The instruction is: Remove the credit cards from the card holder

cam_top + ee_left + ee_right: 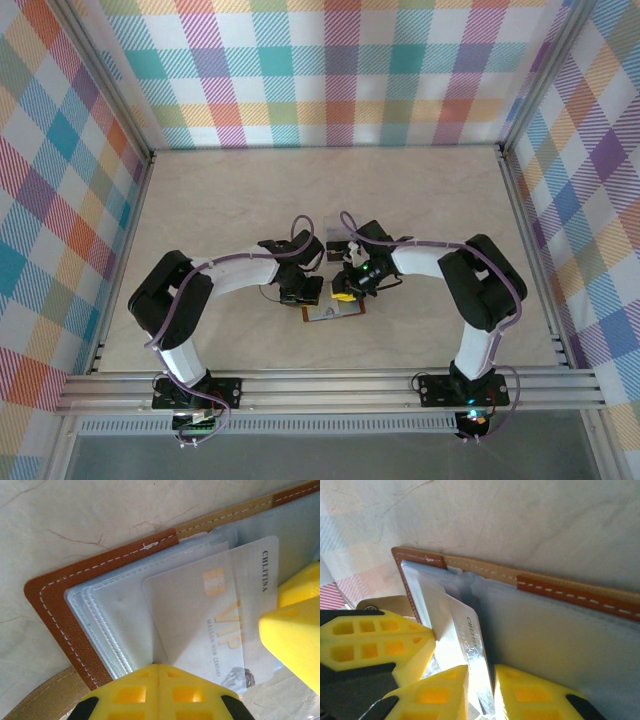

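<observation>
The card holder (335,312) lies open, near centre. The right gripper (481,675) is closing on the whitish credit card (215,615) by its free edge; it seems thin, stiff and slippery. The left gripper (157,680) has its jaws pressed together at the holder's edge.

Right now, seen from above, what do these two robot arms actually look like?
The left arm and the right arm are alike: white tubular links, bulky black joints, black bases bolted to a metal rail. A mauve cable loops along each. The fingers are bright yellow plastic with square moulded pockets. A small green light glows near the right arm's wrist.
</observation>
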You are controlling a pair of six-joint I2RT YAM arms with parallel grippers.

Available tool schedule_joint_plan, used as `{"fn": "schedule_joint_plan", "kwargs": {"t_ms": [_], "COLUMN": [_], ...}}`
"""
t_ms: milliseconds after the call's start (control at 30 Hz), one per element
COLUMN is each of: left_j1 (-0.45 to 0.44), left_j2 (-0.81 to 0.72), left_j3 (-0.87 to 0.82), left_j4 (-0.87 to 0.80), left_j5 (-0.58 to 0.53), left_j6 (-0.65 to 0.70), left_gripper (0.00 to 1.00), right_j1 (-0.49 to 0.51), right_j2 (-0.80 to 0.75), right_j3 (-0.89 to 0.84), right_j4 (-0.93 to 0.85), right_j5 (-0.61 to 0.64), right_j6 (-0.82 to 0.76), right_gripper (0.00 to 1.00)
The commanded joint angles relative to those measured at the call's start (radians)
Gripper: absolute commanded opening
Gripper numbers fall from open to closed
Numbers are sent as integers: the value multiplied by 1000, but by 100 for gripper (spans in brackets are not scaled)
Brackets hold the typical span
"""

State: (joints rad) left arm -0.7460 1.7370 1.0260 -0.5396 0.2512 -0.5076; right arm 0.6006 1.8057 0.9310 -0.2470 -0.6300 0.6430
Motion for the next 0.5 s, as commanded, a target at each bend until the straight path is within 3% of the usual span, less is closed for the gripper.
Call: {"fn": "schedule_joint_plan", "kwargs": {"t_ms": [0, 233, 467], "left_j1": [-11, -12, -12], "left_j2": [39, 36, 32], "left_j3": [-4, -4, -4], "left_j4": [-46, -50, -51], "left_j5": [-20, -24, -26], "left_j6": [3, 0, 1], "left_gripper": [0, 0, 0], "right_j1": [-4, -10, -14], "right_j2": [-45, -62, -60], "right_j3": [-16, -43, -33], "right_j4": [52, 126, 77], "right_j5": [-58, -112, -74], "right_j6": [4, 30, 13], "right_gripper": [20, 16, 10]}}
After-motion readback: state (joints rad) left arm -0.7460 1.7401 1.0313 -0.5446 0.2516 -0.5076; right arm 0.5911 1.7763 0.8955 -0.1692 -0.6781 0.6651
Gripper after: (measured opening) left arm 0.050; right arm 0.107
